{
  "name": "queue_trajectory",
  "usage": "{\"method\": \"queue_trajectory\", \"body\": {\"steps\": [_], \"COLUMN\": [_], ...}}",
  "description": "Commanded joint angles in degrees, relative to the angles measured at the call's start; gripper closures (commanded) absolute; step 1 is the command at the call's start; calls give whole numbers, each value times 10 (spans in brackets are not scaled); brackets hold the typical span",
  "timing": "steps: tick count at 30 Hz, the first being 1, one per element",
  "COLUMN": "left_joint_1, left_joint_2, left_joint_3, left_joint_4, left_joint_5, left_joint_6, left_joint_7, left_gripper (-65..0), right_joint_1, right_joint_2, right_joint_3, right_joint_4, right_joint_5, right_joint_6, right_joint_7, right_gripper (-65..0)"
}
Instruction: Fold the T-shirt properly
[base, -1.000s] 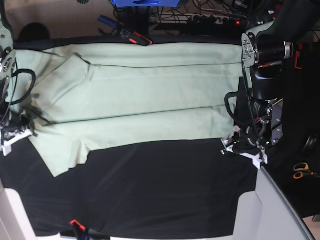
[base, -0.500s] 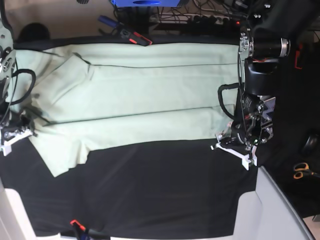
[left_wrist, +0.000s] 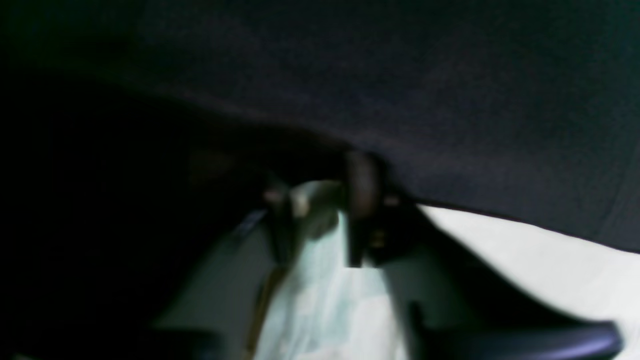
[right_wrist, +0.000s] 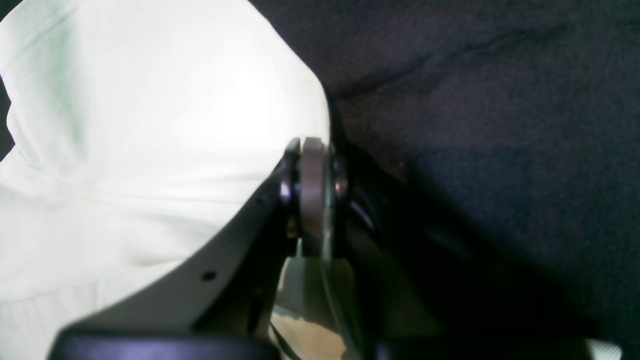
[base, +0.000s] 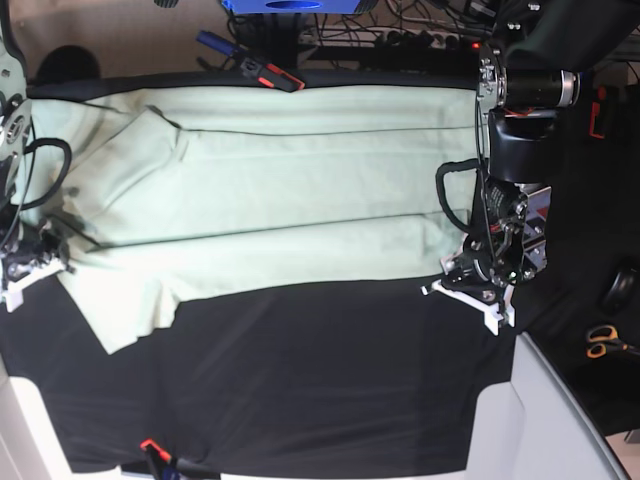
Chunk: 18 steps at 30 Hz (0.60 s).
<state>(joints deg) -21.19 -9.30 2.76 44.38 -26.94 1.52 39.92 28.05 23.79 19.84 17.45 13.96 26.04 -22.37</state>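
Observation:
The pale mint T-shirt (base: 300, 190) lies spread flat across the far half of the table, one sleeve (base: 125, 315) pointing toward the front left. My left gripper (base: 465, 297) sits at the shirt's near right corner. In the left wrist view its fingers (left_wrist: 362, 210) are around a bunched fold of the T-shirt (left_wrist: 320, 280), and the left gripper (left_wrist: 320, 220) is still closing. My right gripper (base: 25, 275) rests at the shirt's left edge. In the right wrist view the right gripper (right_wrist: 312, 150) is shut, with the T-shirt (right_wrist: 150, 125) edge running into its tips.
A black table cloth (base: 320, 380) covers the table. Orange-handled scissors (base: 600, 343) lie off to the right. A red and black tool (base: 272, 75) and cables sit along the back edge. A small clamp (base: 155, 450) grips the front edge.
My left gripper has shifted left onto the shirt's near right corner and its jaws are closing on the cloth. The right arm has stayed where it was.

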Motion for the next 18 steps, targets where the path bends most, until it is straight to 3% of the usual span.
{"method": "queue_trajectory", "body": {"steps": [1,2,10,18], "left_joint_1": [10,10,4,4], "left_joint_2": [10,10,10,10], "left_joint_3": [4,4,3,3], "left_joint_4": [-7,-7,-3,90], "left_joint_5": [-15,-15,-15,-15], "left_joint_6": [-9,-9,-9,-9], "left_joint_7": [59,59,59,81], "left_gripper": [-25,0,0,0], "right_joint_1": [15,15,15,15], "right_joint_2": [12,12,12,12], "right_joint_3": [-1,-1,0,-1], "right_joint_4": [11,11,26,76], "right_joint_5": [6,6,6,6], "right_joint_6": [4,4,4,4], "right_joint_7": [10,10,10,10], "right_gripper": [-3,-3,-3,-3]}}
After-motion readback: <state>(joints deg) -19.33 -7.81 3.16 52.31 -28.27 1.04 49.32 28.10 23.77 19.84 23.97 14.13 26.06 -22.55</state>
